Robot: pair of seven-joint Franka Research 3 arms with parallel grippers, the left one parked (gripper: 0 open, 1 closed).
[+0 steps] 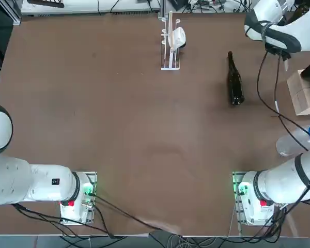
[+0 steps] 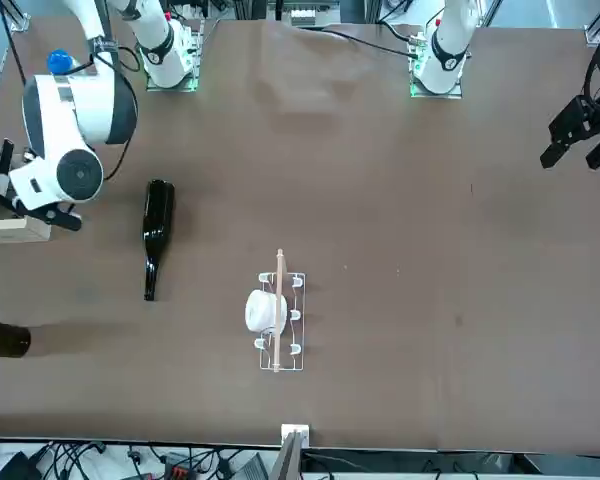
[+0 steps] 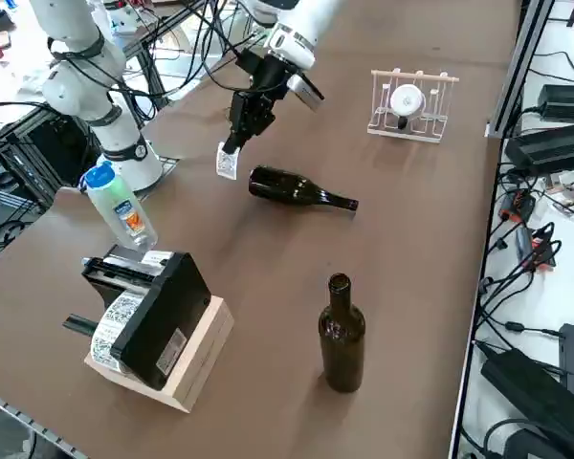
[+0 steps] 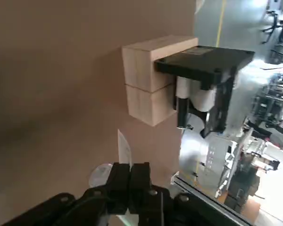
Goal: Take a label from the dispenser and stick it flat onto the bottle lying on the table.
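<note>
R claw (image 3: 231, 146) is shut w/ the label (image 3: 227, 162) pinched at its tips, printed sticker hanging down over the worktop (image 3: 268, 277). Dark btl (image 3: 289, 186) lies on its side nearby, neck pointing away from the robot's bases, no label seen on it. Farther out: black dispenser (image 3: 151, 316) on wooden blocks (image 3: 207, 356), printed strip showing; upright dark btl (image 3: 342, 339) standing apart. Prob. halfway: label pickup done; left to do = align over lying btl's body, lower, press flat, let go, back off w/o creasing it
</note>
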